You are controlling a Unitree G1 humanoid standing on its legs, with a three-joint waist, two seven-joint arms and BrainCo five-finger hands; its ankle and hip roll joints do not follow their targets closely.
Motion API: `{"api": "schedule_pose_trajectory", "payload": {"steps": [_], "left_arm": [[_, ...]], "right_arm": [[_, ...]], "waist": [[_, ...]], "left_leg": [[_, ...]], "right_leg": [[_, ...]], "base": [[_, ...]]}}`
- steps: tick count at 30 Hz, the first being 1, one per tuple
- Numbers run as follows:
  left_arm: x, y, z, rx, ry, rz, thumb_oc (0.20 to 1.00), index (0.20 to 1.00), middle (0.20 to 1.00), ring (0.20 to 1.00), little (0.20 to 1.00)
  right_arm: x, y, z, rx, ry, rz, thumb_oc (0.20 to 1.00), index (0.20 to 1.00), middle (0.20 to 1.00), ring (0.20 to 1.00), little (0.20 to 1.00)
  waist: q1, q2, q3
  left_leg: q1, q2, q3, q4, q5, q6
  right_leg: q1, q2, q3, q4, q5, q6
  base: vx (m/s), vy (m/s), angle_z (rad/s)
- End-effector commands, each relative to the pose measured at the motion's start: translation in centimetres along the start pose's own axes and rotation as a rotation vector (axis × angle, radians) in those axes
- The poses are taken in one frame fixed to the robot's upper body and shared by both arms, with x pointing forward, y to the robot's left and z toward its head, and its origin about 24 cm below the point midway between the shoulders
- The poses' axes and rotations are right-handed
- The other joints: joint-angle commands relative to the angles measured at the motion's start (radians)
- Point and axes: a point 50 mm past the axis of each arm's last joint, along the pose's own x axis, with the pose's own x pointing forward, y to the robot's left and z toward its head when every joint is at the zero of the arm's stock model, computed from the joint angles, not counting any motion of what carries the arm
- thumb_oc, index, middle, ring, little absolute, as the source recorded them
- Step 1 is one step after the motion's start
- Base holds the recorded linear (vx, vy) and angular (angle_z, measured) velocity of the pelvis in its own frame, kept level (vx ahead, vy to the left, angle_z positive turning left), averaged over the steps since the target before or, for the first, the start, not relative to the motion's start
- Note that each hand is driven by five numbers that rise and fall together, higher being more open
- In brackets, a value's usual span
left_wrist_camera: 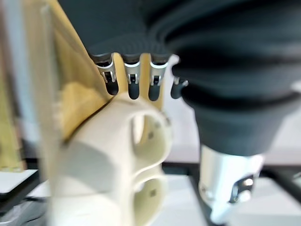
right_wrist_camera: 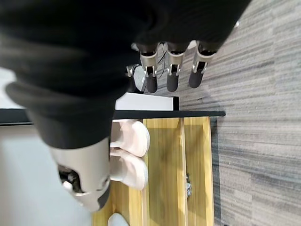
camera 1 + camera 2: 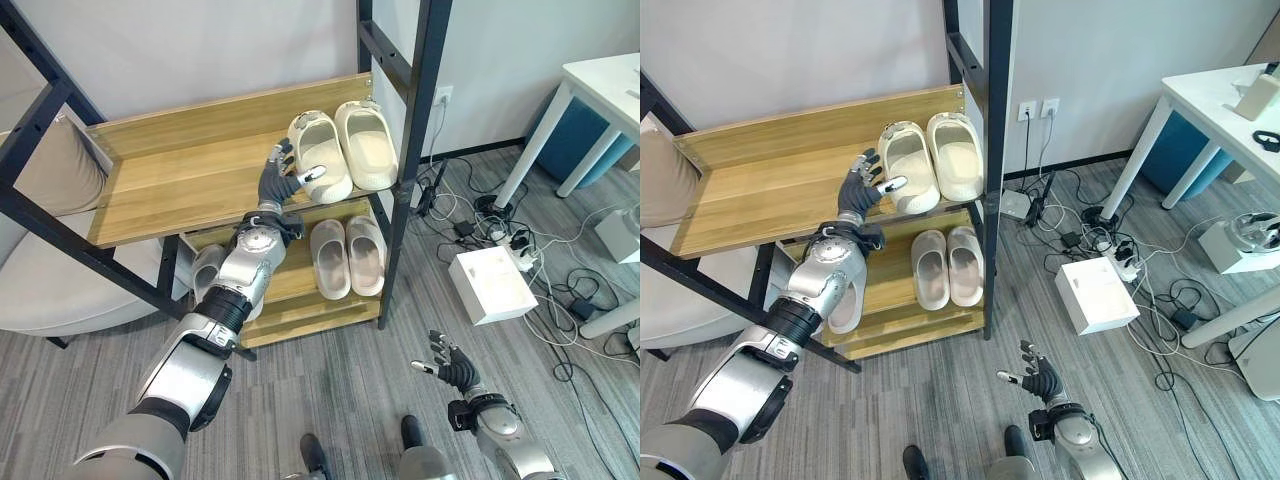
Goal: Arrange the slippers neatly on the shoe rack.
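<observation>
A pair of cream slippers (image 3: 342,150) stands side by side at the right end of the shoe rack's top shelf (image 3: 180,170). My left hand (image 3: 283,178) is open beside the left cream slipper (image 1: 117,155), its fingers (image 1: 133,82) straight and its thumb clear of the slipper. On the lower shelf lies a pale pink pair (image 3: 347,255), also in the right wrist view as pink slippers (image 2: 129,150). A grey slipper (image 3: 207,270) lies left of them, partly hidden behind my arm. My right hand (image 3: 450,366) hangs open low over the floor, holding nothing.
The rack's black upright (image 3: 415,130) stands just right of the cream pair. A white box (image 3: 490,283), a power strip with tangled cables (image 3: 505,240) and a white table (image 3: 610,85) are to the right. A beige cushioned seat (image 3: 50,200) sits left of the rack.
</observation>
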Motion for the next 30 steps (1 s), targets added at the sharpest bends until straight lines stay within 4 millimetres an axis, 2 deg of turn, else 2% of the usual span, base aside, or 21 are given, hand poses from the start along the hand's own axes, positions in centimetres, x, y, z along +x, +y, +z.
{"api": "schedule_pose_trajectory", "payload": {"steps": [1,4,5,10,11,12,14,16,17,18,19,20,21,24,26,28,30], "left_arm": [[0.0,-0.2,3.3,-0.062,-0.206,-0.014,1.000,1.000,1.000,1.000,1.000],[-2.2,-0.8,4.0,-0.177,-0.269,-0.129,1.000,1.000,1.000,1.000,1.000],[-3.8,-1.3,4.3,-0.230,-0.293,-0.235,1.000,1.000,1.000,1.000,1.000],[-7.5,-2.6,3.7,-0.257,-0.276,-0.514,1.000,1.000,1.000,1.000,1.000],[-7.5,-2.6,3.7,-0.257,-0.275,-0.515,1.000,1.000,1.000,1.000,1.000],[-10.2,-3.5,2.7,-0.214,-0.215,-0.720,1.000,1.000,1.000,1.000,1.000],[-11.9,-3.8,1.6,-0.189,-0.144,-0.847,1.000,1.000,1.000,1.000,1.000],[-13.6,-4.0,-0.3,-0.165,-0.031,-0.955,1.000,1.000,1.000,1.000,1.000],[-14.3,-3.7,-1.4,-0.163,0.024,-0.959,1.000,1.000,1.000,1.000,1.000],[-16.1,-2.8,-4.9,-0.155,0.192,-0.931,1.000,1.000,1.000,1.000,1.000],[-16.1,-2.8,-5.0,-0.156,0.193,-0.931,1.000,1.000,1.000,1.000,1.000],[-17.3,-1.6,-7.1,-0.074,0.287,-0.900,1.000,1.000,1.000,1.000,1.000],[-17.3,-1.6,-7.1,-0.074,0.287,-0.899,1.000,1.000,1.000,1.000,1.000],[-20.3,1.6,-12.7,0.040,0.521,-0.674,1.000,1.000,1.000,1.000,1.000],[-21.5,2.8,-14.6,0.053,0.594,-0.541,1.000,1.000,1.000,1.000,1.000],[-22.6,4.3,-16.7,0.028,0.682,-0.333,1.000,1.000,1.000,1.000,1.000],[-23.5,5.0,-17.8,-0.010,0.735,-0.216,1.000,1.000,1.000,1.000,1.000]], "right_arm": [[-0.2,0.8,-0.3,0.055,-0.021,0.012,1.000,1.000,1.000,1.000,1.000],[-0.3,0.9,-1.1,0.071,0.009,0.013,1.000,1.000,1.000,1.000,1.000],[-0.5,1.0,-1.6,0.080,0.033,0.017,1.000,1.000,1.000,1.000,1.000],[-0.8,1.6,-3.0,0.090,0.090,0.046,1.000,1.000,1.000,1.000,1.000],[-0.8,1.6,-3.0,0.091,0.091,0.046,1.000,1.000,1.000,1.000,1.000],[-0.9,1.8,-3.4,0.091,0.106,0.068,1.000,1.000,1.000,1.000,1.000],[-1.0,1.8,-3.5,0.085,0.108,0.085,1.000,1.000,1.000,1.000,1.000],[-1.0,1.9,-3.5,0.075,0.106,0.100,1.000,1.000,1.000,1.000,1.000],[-1.0,1.9,-3.4,0.072,0.104,0.104,1.000,1.000,1.000,1.000,1.000],[-0.9,1.9,-3.4,0.060,0.105,0.107,1.000,1.000,1.000,1.000,1.000],[-0.9,1.9,-3.4,0.060,0.106,0.107,1.000,1.000,1.000,1.000,1.000],[-0.9,1.7,-3.4,0.056,0.105,0.102,1.000,1.000,1.000,1.000,1.000],[-0.9,1.7,-3.4,0.056,0.106,0.102,1.000,1.000,1.000,1.000,1.000],[-0.7,1.2,-3.3,0.047,0.106,0.081,1.000,1.000,1.000,1.000,1.000],[-0.7,1.2,-3.2,0.047,0.101,0.064,1.000,1.000,1.000,1.000,1.000],[-0.6,1.0,-3.0,0.054,0.089,0.027,1.000,1.000,1.000,1.000,1.000],[-0.6,0.8,-3.0,0.068,0.089,0.000,1.000,1.000,1.000,1.000,1.000]], "waist": [[0.020,-0.005,-0.075],[0.041,-0.012,-0.087],[0.052,-0.015,-0.096],[0.077,-0.019,-0.111],[0.077,-0.019,-0.111],[0.089,-0.018,-0.117],[0.094,-0.017,-0.120],[0.097,-0.016,-0.122],[0.098,-0.015,-0.122],[0.099,-0.013,-0.120],[0.099,-0.013,-0.121],[0.098,-0.012,-0.118],[0.098,-0.011,-0.118],[0.101,-0.015,-0.112],[0.102,-0.018,-0.111],[0.104,-0.022,-0.109],[0.107,-0.025,-0.108]], "left_leg": [[0.051,0.064,-0.053,0.000,-0.103,-0.057],[0.048,0.069,-0.060,0.000,-0.097,-0.061],[0.050,0.072,-0.063,0.000,-0.095,-0.062],[0.058,0.078,-0.073,0.000,-0.097,-0.066],[0.059,0.078,-0.073,0.000,-0.098,-0.066],[0.065,0.080,-0.079,0.000,-0.100,-0.067],[0.070,0.081,-0.080,0.000,-0.102,-0.067],[0.075,0.083,-0.077,0.000,-0.104,-0.066],[0.077,0.083,-0.077,0.000,-0.105,-0.066],[0.082,0.084,-0.075,0.000,-0.106,-0.064],[0.082,0.084,-0.075,0.000,-0.106,-0.064],[0.086,0.085,-0.073,0.000,-0.106,-0.063],[0.086,0.085,-0.073,0.000,-0.107,-0.063],[0.092,0.085,-0.073,0.000,-0.106,-0.059],[0.095,0.085,-0.075,0.000,-0.106,-0.057],[0.097,0.084,-0.080,0.000,-0.103,-0.054],[0.097,0.082,-0.084,0.000,-0.103,-0.052]], "right_leg": [[-0.048,-0.028,-0.035,-0.005,-0.026,0.053],[-0.041,-0.024,-0.046,-0.005,-0.028,0.050],[-0.033,-0.023,-0.053,-0.005,-0.031,0.048],[-0.009,-0.018,-0.072,-0.005,-0.039,0.043],[-0.009,-0.018,-0.072,-0.005,-0.039,0.043],[0.004,-0.016,-0.080,-0.005,-0.044,0.041],[0.008,-0.015,-0.082,-0.005,-0.045,0.040],[0.011,-0.013,-0.080,-0.005,-0.047,0.040],[0.012,-0.012,-0.079,-0.005,-0.047,0.040],[0.013,-0.010,-0.075,-0.005,-0.048,0.038],[0.014,-0.010,-0.075,-0.005,-0.048,0.038],[0.013,-0.009,-0.072,-0.004,-0.049,0.036],[0.014,-0.009,-0.072,-0.004,-0.049,0.036],[0.014,-0.006,-0.066,-0.001,-0.051,0.031],[0.016,-0.005,-0.065,-0.001,-0.052,0.028],[0.020,-0.004,-0.065,0.000,-0.055,0.023],[0.023,-0.003,-0.069,0.000,-0.056,0.021]], "base": [[-0.03,-0.023,0.04],[-0.02,-0.018,0.15],[-0.01,-0.011,0.16],[-0.01,-0.005,0.10],[0.00,0.001,0.22],[0.01,0.002,0.19],[0.01,0.003,0.03],[0.00,0.000,0.00],[0.00,0.000,0.00],[0.01,0.004,-0.05],[0.01,0.011,-0.08],[0.00,0.007,-0.07],[0.00,0.009,-0.04],[0.00,0.000,0.00],[0.00,0.000,0.00],[0.00,0.001,0.04],[0.00,0.000,0.04]]}}
